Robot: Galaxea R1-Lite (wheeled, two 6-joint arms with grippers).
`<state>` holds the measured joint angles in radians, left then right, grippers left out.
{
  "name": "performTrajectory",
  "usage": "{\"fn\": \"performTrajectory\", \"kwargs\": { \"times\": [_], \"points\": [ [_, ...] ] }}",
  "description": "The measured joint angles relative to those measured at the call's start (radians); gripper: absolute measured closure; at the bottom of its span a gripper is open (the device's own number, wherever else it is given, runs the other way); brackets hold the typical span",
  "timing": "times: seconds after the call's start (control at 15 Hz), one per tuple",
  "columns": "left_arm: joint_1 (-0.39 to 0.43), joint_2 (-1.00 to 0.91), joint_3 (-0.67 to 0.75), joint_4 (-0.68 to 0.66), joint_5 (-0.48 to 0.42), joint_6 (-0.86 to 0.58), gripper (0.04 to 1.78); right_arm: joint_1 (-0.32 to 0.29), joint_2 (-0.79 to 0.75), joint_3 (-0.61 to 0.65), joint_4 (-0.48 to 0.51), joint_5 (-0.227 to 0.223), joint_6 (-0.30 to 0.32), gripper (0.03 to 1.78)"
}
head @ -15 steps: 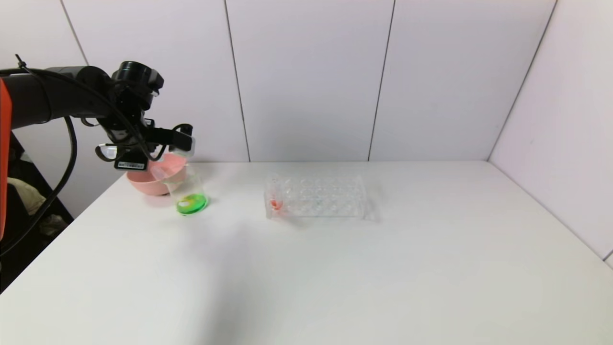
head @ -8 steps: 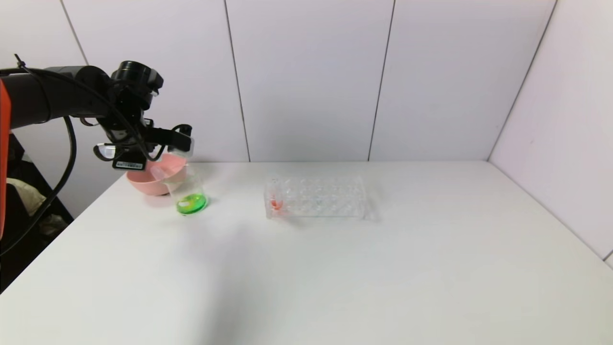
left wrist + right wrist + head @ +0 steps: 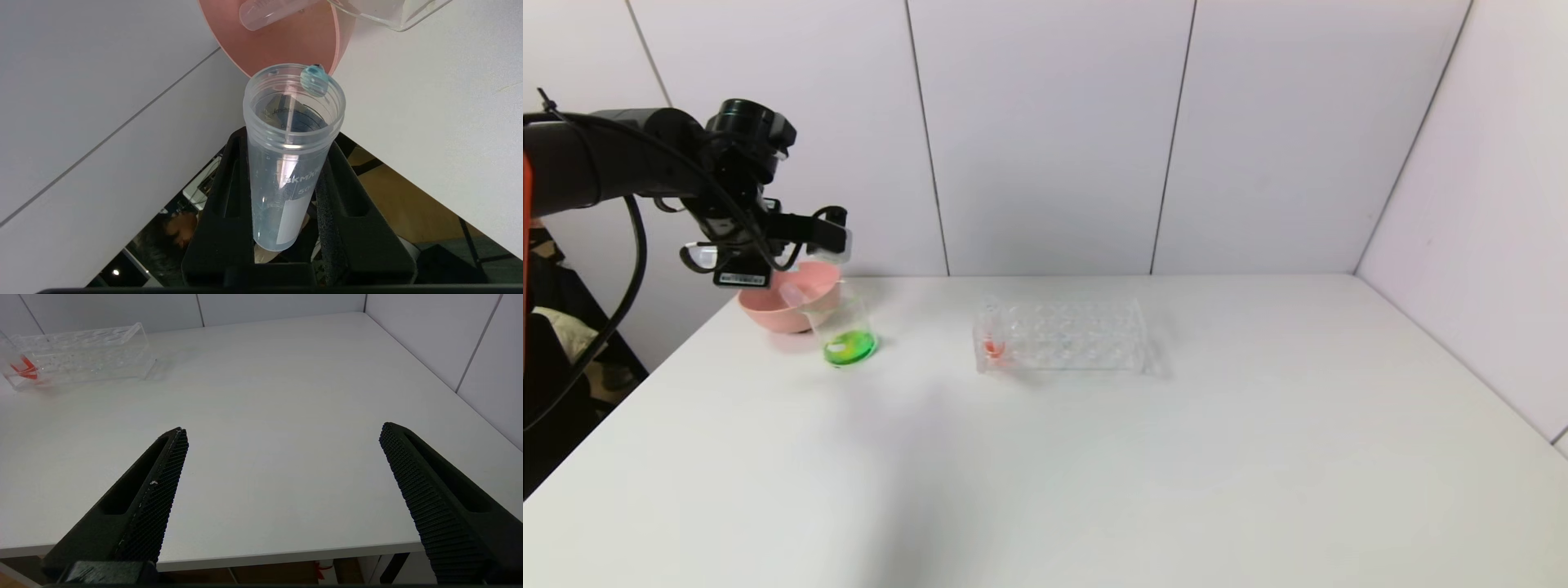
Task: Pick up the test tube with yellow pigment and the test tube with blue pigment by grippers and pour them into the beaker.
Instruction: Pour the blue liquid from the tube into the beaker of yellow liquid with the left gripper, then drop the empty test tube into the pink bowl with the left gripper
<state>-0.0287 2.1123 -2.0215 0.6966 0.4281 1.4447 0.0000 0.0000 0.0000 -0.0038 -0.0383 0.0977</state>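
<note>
My left gripper (image 3: 836, 239) is shut on the test tube with blue pigment (image 3: 282, 171), held tilted above the pink bowl (image 3: 768, 310) and just behind the beaker (image 3: 845, 331). The tube looks drained, with one blue drop (image 3: 314, 79) on its rim. The beaker holds green liquid. An empty clear tube (image 3: 265, 14) lies in the bowl, and some yellow shows in the green liquid. In the left wrist view the gripper (image 3: 288, 141) clamps the tube's sides. My right gripper (image 3: 282, 430) is open and empty near the table's front edge, out of the head view.
A clear multi-hole tube rack (image 3: 1062, 335) stands mid-table with a red-liquid tube (image 3: 992, 343) at its left end; it also shows in the right wrist view (image 3: 81, 355). White walls close the back and right sides.
My left gripper has drifted slightly left and up with the tube still in it. Nothing else has moved.
</note>
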Motion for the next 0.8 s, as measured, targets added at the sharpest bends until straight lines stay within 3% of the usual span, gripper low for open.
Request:
{"fn": "performTrajectory", "kwargs": {
  "times": [0.2, 0.4, 0.53, 0.8],
  "points": [
    [0.027, -0.026, 0.000, 0.001, -0.118, -0.200, 1.37, 0.000, 0.000, 0.000, 0.000, 0.000, 0.000, 0.10],
    [0.092, -0.056, 0.004, -0.035, -0.367, -0.480, 1.37, 0.000, 0.000, 0.000, 0.000, 0.000, 0.000, 0.10],
    [0.119, -0.067, 0.012, -0.114, -0.478, -0.650, 1.37, 0.000, 0.000, 0.000, 0.000, 0.000, 0.000, 0.10],
    [0.131, -0.076, 0.026, -0.245, -0.516, -1.036, 1.37, 0.000, 0.000, 0.000, 0.000, 0.000, 0.000, 0.10]
  ]
}}
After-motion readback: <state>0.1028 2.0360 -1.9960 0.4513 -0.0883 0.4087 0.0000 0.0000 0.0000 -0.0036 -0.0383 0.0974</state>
